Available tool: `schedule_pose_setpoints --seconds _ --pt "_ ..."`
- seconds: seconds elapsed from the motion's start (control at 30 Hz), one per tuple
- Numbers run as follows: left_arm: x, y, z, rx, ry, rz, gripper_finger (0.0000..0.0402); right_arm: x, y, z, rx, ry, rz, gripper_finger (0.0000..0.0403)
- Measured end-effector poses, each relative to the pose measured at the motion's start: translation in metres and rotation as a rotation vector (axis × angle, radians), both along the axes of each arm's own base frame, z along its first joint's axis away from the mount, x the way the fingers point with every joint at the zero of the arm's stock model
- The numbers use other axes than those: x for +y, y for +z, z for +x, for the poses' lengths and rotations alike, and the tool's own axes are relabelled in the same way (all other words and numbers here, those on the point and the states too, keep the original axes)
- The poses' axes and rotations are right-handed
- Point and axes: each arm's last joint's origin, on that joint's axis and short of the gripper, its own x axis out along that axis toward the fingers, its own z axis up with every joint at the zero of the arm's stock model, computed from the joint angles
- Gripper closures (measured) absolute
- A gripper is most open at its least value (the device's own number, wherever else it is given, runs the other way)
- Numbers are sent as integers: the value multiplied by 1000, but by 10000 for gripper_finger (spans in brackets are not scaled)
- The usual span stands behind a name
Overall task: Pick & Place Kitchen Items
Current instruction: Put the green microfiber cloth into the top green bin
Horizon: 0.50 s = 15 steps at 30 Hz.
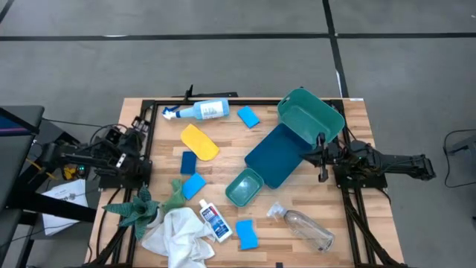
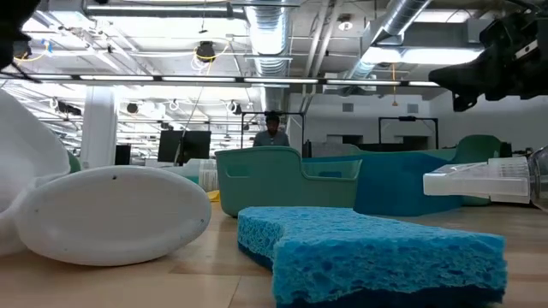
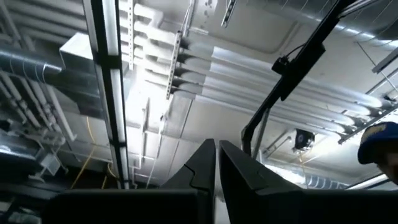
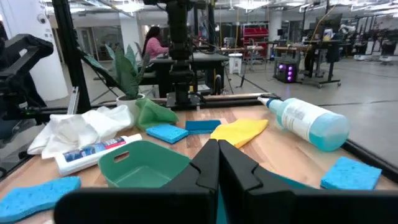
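Both arms are moving at the sides of the wooden table (image 1: 349,126): the left gripper (image 3: 216,163) points up at the ceiling and the right gripper (image 4: 217,163) looks across the table, and both are pinched closed with nothing in them. The spray bottle (image 1: 201,111) lies on its side at the far edge, with the yellow pad (image 1: 199,141) and blue sponges (image 1: 248,116) close by. The white cloth (image 1: 178,237), small bottle (image 1: 215,221) and clear bottle (image 1: 306,228) lie along the near edge, beside the green bins (image 1: 311,114).
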Motion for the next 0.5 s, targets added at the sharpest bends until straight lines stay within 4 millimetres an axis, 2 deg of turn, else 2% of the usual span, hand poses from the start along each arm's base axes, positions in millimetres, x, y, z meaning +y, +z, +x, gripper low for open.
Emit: schedule_pose_setpoints --seconds 0.1,0.27,0.5 --pt "0 25 6 -30 29 13 385 0 8 -1 -84 4 -6 403" --pt "0 66 29 -20 158 38 385 1 33 -7 -343 41 247 403" --pt "7 118 50 35 348 53 370 -1 78 -34 -824 62 315 403"
